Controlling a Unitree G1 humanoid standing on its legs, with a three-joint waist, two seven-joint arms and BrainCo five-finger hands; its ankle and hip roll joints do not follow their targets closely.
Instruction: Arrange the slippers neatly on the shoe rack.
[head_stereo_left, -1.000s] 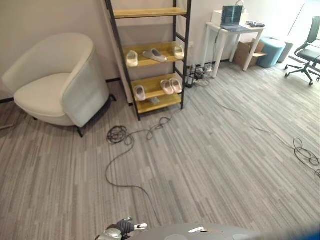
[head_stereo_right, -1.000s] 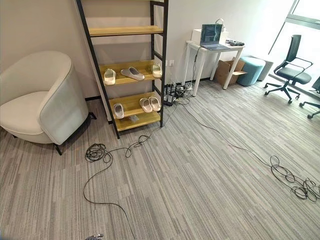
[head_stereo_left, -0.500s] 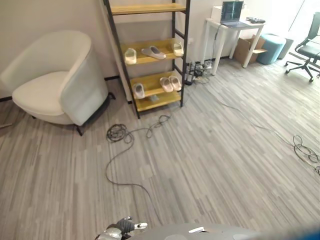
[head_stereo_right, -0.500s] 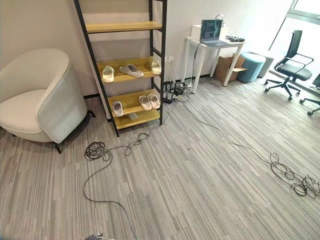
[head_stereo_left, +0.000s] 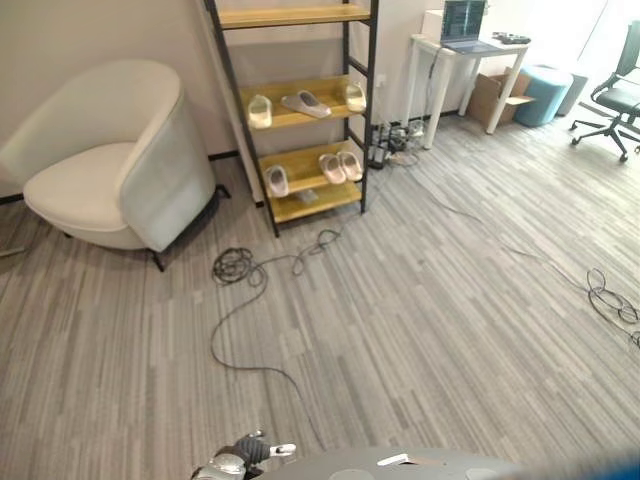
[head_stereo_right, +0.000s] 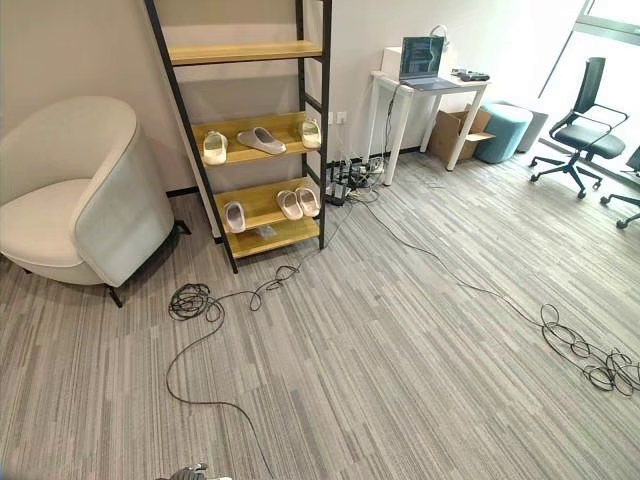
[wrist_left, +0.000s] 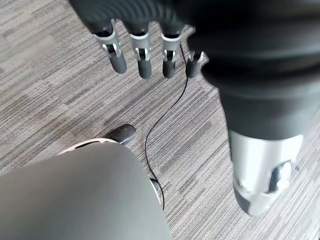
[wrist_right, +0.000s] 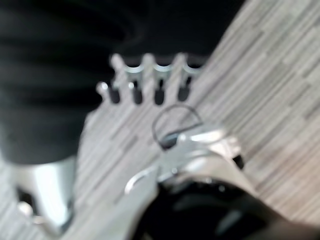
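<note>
Grey striped floor (head_stereo_right: 400, 340) runs across the whole frame. At upper left sits a white armchair (head_stereo_left: 100, 160), and just right of it, at top centre, the black-framed rack (head_stereo_left: 300, 110) with wooden shelves. A white desk (head_stereo_right: 425, 95) stands at upper right with a laptop (head_stereo_right: 420, 60) on it. Six slippers are on the rack: three (head_stereo_left: 303, 102) spread along the middle shelf, the central one turned askew, and three (head_stereo_left: 335, 168) on the shelf below, two paired at its right end and one at its left. The left hand (wrist_left: 142, 50) hangs over the floor, fingers straight and relaxed, holding nothing; the right hand (wrist_right: 150, 82) likewise, empty.
</note>
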